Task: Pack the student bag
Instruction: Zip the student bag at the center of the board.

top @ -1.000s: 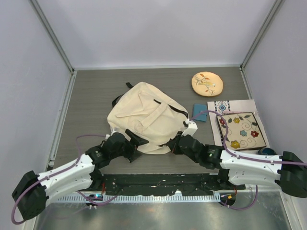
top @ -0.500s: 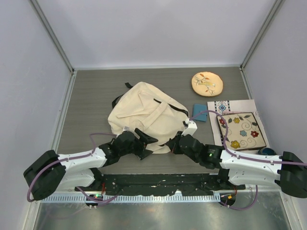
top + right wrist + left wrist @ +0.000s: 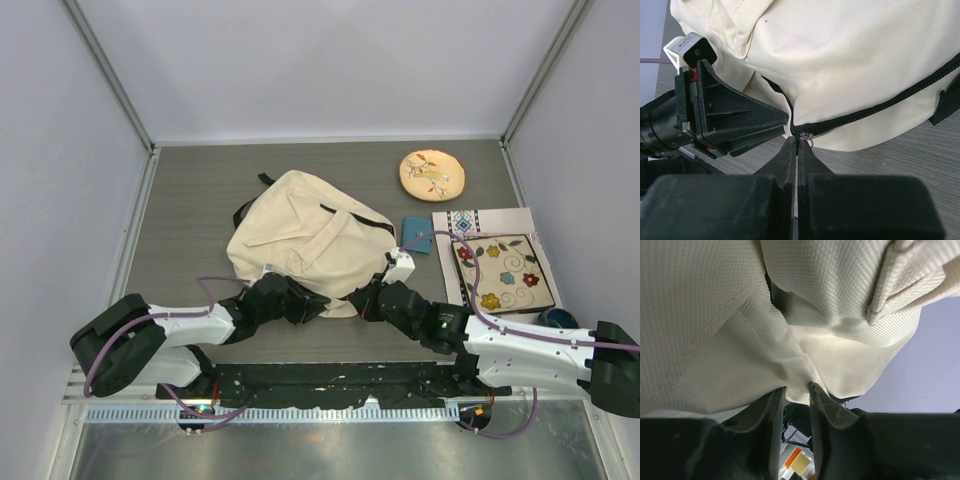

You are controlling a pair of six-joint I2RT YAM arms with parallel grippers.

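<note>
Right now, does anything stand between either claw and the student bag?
Nothing visible does. The left claw pinches a fold at the near edge of the student bag; the right claw is shut on its zipper pull.

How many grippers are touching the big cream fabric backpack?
2: left gripper pinches the cream fabric backpack at its near edge; right gripper, beside it, shut on the zipper pull.

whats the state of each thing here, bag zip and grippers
cream fabric backpack: lying slumped
black zipper: closed along the stretch in view
left gripper: pinching a fold of backpack fabric
right gripper: shut on the small metal zipper pull
round tan embroidered disc: lying flat
</note>
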